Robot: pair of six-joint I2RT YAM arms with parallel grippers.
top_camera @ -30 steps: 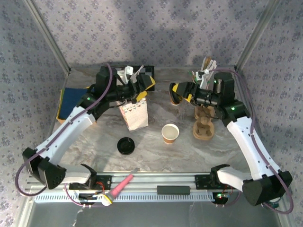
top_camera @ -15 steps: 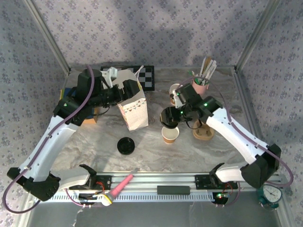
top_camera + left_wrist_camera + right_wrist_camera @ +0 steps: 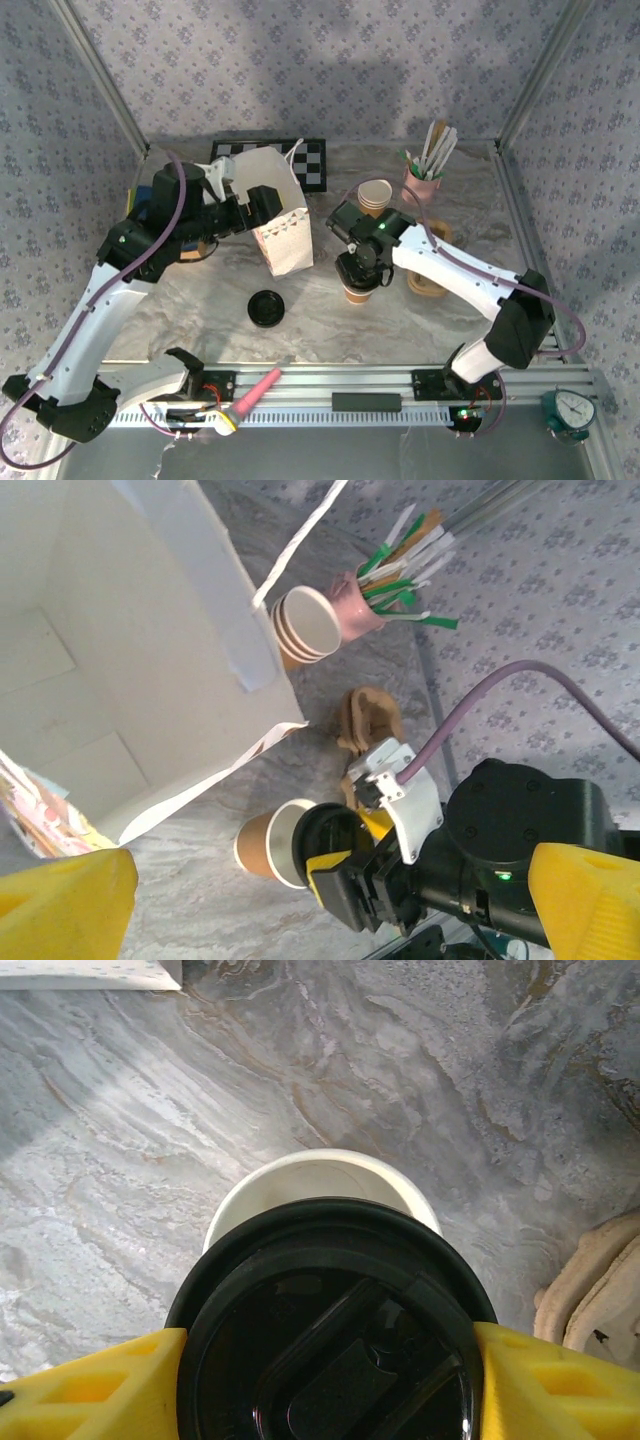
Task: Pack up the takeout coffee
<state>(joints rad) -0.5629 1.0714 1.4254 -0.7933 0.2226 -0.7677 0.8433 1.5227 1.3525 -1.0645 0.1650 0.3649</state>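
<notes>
**Takeout coffee cup (image 3: 356, 295) on the counter, lid held over it**

Top external: stands upright on the marbled counter (image 3: 200, 300), right of centre, mostly covered by the right tool (image 3: 358, 268) directly above it. To its left, a white paper bag (image 3: 285, 240) with its mouth open and the left tool (image 3: 268, 205) at that mouth. In front of the bag, flat on the counter and well apart from the cup, a loose black lid (image 3: 266, 308). Behind the cup, a stack of paper cups (image 3: 376, 195), and beside that a pink holder of stirrers (image 3: 422, 185). Just right of the cup, a brown pulp carrier (image 3: 428, 287).

Left wrist: looks past the bag's white inner wall to the cup, tan outside and white within, upright near the bag's lower corner. At the cup's far rim, a black cup lid (image 3: 320, 830) pinched by the right tool. At the bottom corners, the left tool's own yellow fingers (image 3: 60, 910), spread wide apart.

Right wrist: black cup lid clamped level between the right tool's yellow fingers (image 3: 90, 1385), overlapping the near part of the cup's rolled rim. Beyond it, the far part of the white inside. Cannot tell whether lid and rim touch.
</notes>
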